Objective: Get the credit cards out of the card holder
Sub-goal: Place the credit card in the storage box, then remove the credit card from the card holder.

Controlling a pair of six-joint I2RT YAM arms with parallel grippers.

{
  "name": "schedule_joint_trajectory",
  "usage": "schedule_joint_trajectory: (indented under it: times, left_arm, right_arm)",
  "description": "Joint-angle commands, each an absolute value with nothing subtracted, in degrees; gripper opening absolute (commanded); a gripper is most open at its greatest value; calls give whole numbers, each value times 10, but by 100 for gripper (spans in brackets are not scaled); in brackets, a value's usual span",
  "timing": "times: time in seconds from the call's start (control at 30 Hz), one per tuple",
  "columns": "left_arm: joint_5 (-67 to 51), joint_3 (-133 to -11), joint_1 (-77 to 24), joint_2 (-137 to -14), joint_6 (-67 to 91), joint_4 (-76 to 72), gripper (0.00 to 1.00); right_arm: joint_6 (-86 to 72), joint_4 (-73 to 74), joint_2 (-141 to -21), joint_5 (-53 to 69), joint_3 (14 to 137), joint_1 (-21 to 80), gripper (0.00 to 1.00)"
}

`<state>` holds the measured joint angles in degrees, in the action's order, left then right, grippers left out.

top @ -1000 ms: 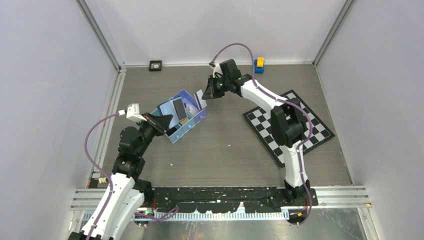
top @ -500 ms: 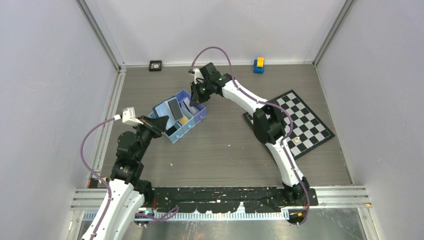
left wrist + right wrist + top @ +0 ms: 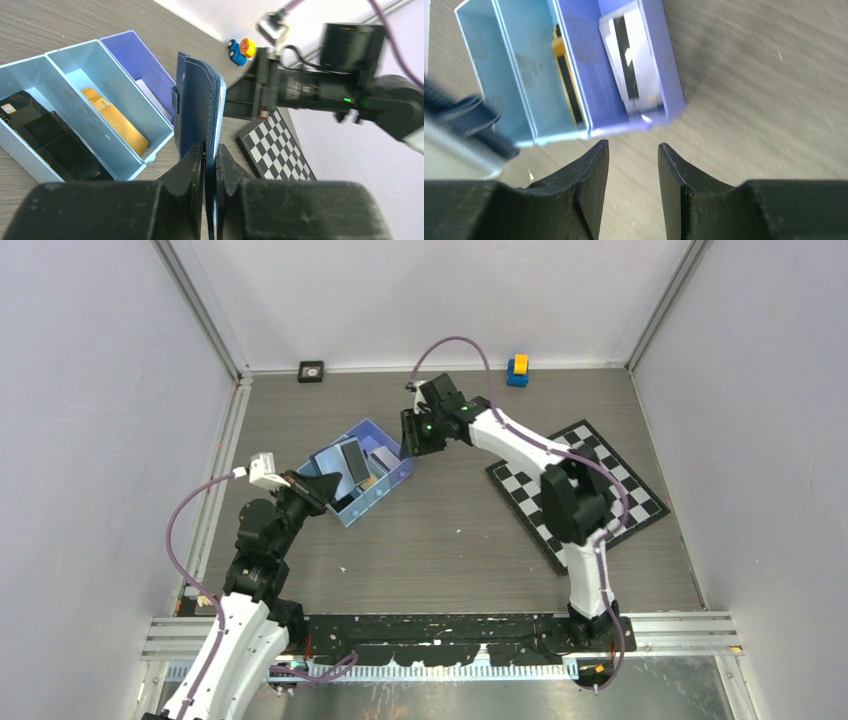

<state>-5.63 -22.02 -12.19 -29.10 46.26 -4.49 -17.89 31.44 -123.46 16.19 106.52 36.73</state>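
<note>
Left gripper (image 3: pixel 210 150) is clamping the flat navy fold-over card holder (image 3: pixel 197 100) upright mid-frame; right gripper (image 3: pixel 631 150) is hovering just to its right, jaws parted, holding nothing.

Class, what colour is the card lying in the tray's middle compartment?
The card is orange-gold, clearest in the left wrist view.

Top external: high behind the arm bases, looking down over the whole table (image 3: pixel 450 540). Left wrist: low, close, facing the right arm (image 3: pixel 310 90). Right wrist: close, looking down. All share the tray (image 3: pixel 372 502).
</note>
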Motion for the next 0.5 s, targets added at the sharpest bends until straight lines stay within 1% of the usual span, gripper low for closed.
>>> schedule_joint_trajectory:
  times: [0.0, 0.13, 0.2, 0.27, 0.3, 0.33, 0.47]
  left_arm:
    - [-89, -229, -120, -310, 457, -97, 0]
    - [-109, -229, -120, -342, 461, -122, 0]
    - [-146, -226, -122, -372, 478, -169, 0]
    - [-161, -231, -131, -410, 514, -206, 0]
    - [-167, -237, -140, -429, 521, -227, 0]
    - [-170, -251, -151, -446, 520, -239, 0]
    - [-169, -293, -196, -504, 487, -243, 0]
  right_arm:
    - [-237, 223, -1065, 66, 939, 379, 49]
    - [-255, 199, -976, 22, 827, 390, 55]
    - [-272, 175, -930, 10, 767, 391, 60]
    - [-304, 165, -885, -36, 716, 391, 72]
    - [-318, 160, -864, -56, 691, 391, 80]
    - [-328, 147, -840, -66, 665, 391, 84]
    - [-362, 55, -758, -55, 558, 389, 85]
